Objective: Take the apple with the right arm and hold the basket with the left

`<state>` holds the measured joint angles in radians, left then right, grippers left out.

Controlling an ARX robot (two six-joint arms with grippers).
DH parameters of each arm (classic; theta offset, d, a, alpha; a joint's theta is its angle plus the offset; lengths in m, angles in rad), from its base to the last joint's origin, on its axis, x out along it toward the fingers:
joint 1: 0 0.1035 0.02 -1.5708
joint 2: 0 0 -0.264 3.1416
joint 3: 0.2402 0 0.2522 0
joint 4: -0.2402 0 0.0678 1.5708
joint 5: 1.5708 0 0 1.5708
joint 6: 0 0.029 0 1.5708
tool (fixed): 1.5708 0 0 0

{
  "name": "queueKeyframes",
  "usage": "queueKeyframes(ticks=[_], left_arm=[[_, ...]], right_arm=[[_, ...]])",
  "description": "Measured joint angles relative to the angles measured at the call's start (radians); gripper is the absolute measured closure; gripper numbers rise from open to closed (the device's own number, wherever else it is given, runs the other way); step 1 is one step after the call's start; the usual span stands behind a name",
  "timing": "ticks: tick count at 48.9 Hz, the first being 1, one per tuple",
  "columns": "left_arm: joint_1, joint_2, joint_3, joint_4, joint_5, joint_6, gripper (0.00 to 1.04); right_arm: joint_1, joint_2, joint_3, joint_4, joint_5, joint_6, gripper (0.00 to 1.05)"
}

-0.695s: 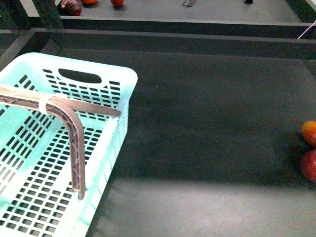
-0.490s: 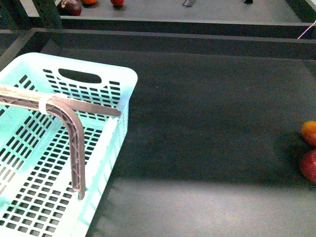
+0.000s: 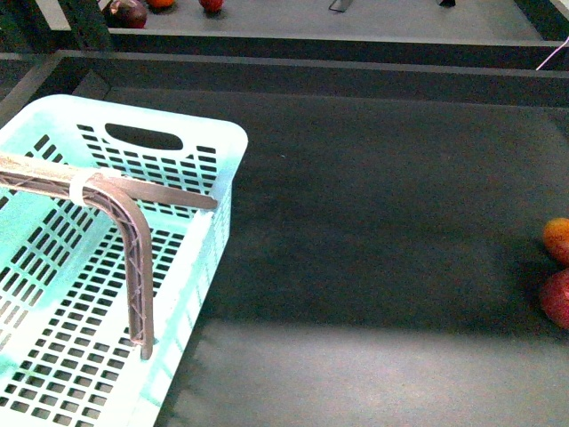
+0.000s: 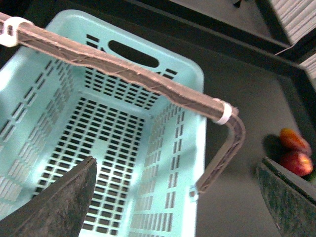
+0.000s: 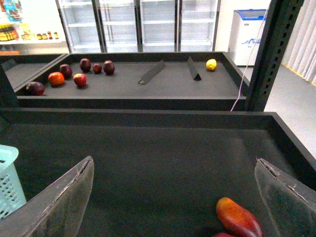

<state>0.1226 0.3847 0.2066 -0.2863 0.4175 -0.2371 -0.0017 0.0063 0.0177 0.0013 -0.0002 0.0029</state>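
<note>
Jaws of the left gripper (image 4: 177,163) stood wide apart above the basket (image 3: 229,156), gripping nothing; a grey-brown ribbed bar (image 4: 123,69) lay across the basket's top, its bent end down at the right wall's rim; the right gripper (image 5: 174,162) gaped as wide, empty; the apple (image 3: 557,298) sat well apart from the basket at the table's right edge, just beside a smaller orange-red fruit (image 3: 557,238).

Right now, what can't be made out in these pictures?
Apple: cut off by the right edge in the front view; only a sliver at the bottom edge in the right wrist view.
Basket: near end runs off the front view's bottom and left edges.
Left pincer: only blurred finger edges, left wrist view; contact with basket unclear.
Far-shelf fruits: cut off by the top edge in the front view.
</note>
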Motion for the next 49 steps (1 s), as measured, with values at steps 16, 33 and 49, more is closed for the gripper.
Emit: queueKeyframes(ticks=[16,33,49], left_arm=[[0.089,0.597,0.180,0.194,0.036,-0.537,0.07],[-0.037,0.986,0.332,0.377,-0.074,-0.755,0.07],[-0.068,1.123,0.414,0.397,-0.113,-0.819,0.19]], right_arm=[[0.000,0.000,0.000,0.000,0.000,0.000,0.09],[0.000,0.000,0.000,0.000,0.000,0.000,0.09],[0.000,0.000,0.000,0.000,0.000,0.000,0.09]])
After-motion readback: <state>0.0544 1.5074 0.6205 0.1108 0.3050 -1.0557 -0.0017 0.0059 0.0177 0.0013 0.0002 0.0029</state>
